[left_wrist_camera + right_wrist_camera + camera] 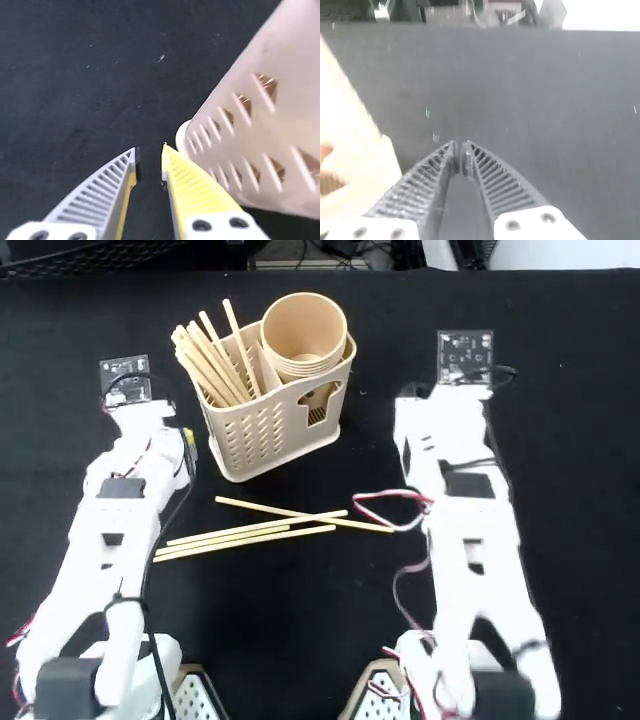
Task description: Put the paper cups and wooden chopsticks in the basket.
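Observation:
A cream slotted basket (268, 425) stands at the back middle of the black table. Stacked paper cups (303, 335) sit in its right side, and a bundle of wooden chopsticks (213, 362) leans in its left side. More loose chopsticks (270, 525) lie crossed on the table in front of the basket, between the two arms. My left gripper (150, 151) hangs just left of the basket (260, 125), slightly open, with nothing between its fingers. Right of the basket (350, 150), my right gripper (460, 146) is shut and empty above bare table.
The left arm (110, 530) and right arm (465, 530) stretch from the front edge toward the back on either side of the loose chopsticks. A red wire loop (385, 505) from the right arm hangs close to the chopstick ends.

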